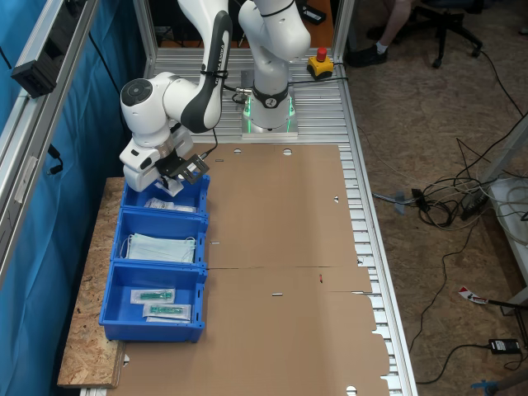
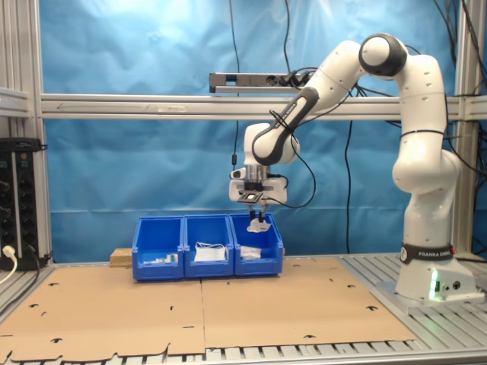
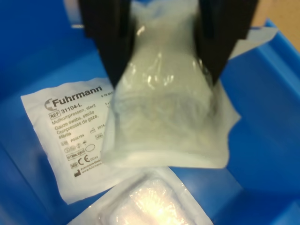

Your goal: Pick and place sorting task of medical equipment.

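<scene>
The gripper (image 3: 161, 51) is pinching the packet (image 3: 164, 117) by its upper edge, the jaws clenched on the plastic, so the packet is hanging limp below them; in the second exterior view the gripper (image 2: 257, 216) is hovering over the end bin (image 2: 257, 260) with the packet (image 2: 259, 225) dangling between the jaws and the bin's rim; beneath the jaws two more packets are lying, a printed one (image 3: 65, 136) and a padded one (image 3: 140, 201). Likely risks: the thin, crinkled film is offering little to grip, so it may slip out early; on opening, it may cling to one finger (image 3: 110, 42); released from this height, it may flutter toward the bin wall (image 3: 276, 84) rather than dropping straight.
</scene>
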